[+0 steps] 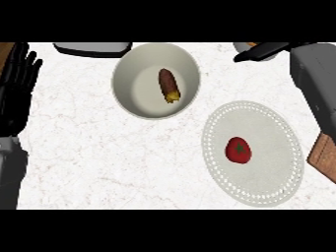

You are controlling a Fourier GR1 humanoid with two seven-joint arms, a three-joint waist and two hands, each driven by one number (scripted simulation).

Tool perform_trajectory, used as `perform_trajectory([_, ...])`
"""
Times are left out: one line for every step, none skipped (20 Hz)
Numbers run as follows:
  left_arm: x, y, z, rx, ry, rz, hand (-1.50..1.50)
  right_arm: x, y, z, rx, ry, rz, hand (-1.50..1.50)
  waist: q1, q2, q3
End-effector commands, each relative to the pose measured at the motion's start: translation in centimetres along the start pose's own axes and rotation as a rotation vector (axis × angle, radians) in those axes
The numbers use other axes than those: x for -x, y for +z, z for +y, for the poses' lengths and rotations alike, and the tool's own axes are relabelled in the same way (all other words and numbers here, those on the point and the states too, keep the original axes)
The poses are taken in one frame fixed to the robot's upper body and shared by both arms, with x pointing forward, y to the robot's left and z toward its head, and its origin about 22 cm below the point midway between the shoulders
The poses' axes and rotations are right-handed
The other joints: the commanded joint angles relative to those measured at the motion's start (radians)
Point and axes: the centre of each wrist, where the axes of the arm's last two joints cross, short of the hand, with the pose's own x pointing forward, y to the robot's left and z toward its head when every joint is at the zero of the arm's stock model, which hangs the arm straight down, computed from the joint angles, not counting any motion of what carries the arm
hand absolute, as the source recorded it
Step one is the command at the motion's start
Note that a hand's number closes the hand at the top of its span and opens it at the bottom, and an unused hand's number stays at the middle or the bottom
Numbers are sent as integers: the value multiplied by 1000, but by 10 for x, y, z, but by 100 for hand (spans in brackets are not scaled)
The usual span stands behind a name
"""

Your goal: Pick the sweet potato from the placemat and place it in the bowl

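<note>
The brown sweet potato (169,84) lies inside the cream bowl (137,101), at the back middle of the counter. To the bowl's right and nearer to me is the round white placemat (271,183); a red tomato (238,150) sits on it. My right hand (263,51) is at the far right, beyond the placemat and right of the bowl. Its fingers stretch leftward and hold nothing. My left hand (12,88) rests open at the left edge, fingers up, well away from the bowl.
A grey dish with a dark rim (92,48) shows at the back edge, left of the bowl. Part of a small grey object (243,47) peeks out behind my right hand. Wooden surfaces (329,156) border the white counter on the right and far left.
</note>
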Motion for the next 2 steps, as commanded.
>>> perform_trajectory([3,2,-6,24,11,-3,0,10,26,-40,40,-11,10,-150,11,13,5])
perform_trajectory([-4,-3,9,1,-7,-5,0,10,34,-53,27,-16,13,-150,3,9,5])
